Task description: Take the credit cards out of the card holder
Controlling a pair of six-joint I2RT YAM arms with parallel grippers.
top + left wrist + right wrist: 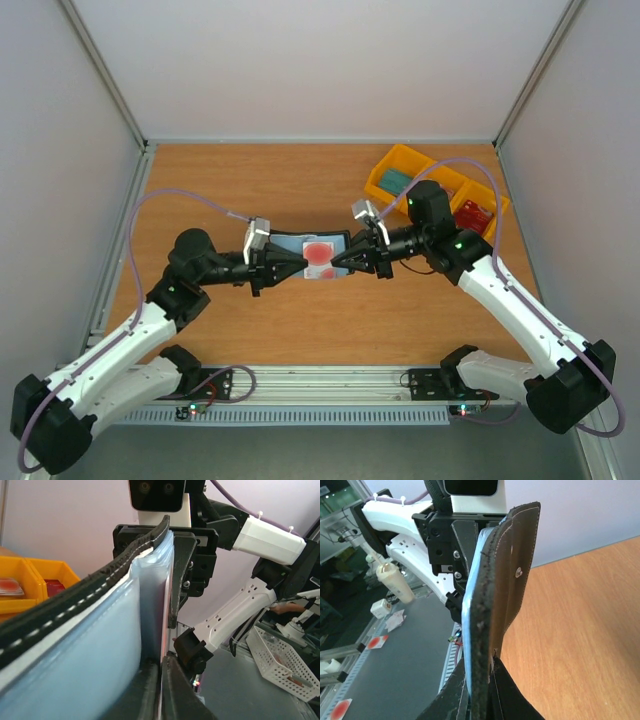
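The card holder point(292, 247) hangs in the air at the middle of the top view, stretched open between the two arms and clear of the wooden desk point(250, 180) below it. The left end effector point(283, 265) has its fingers pressed together on the holder well in from its left edge, and the right end effector point(352, 262) is clamped the same way on the right edge, so each pinches one side and nothing else. On the holder's upward face a credit card point(320, 253) shows red on a pale ground, tucked inside the grey-blue pocket and not drawn out. From the left wrist the holder point(100, 645) rises as a curved blue sheet with a dark stitched border, its bottom edge nipped between the closed fingers point(172, 690). From the right wrist it stands on edge point(485, 605) with its dark flap and small stud turned to the right side of the frame. A yellow tray point(400, 152) sits at the upper right of the desk, well apart from the holder.
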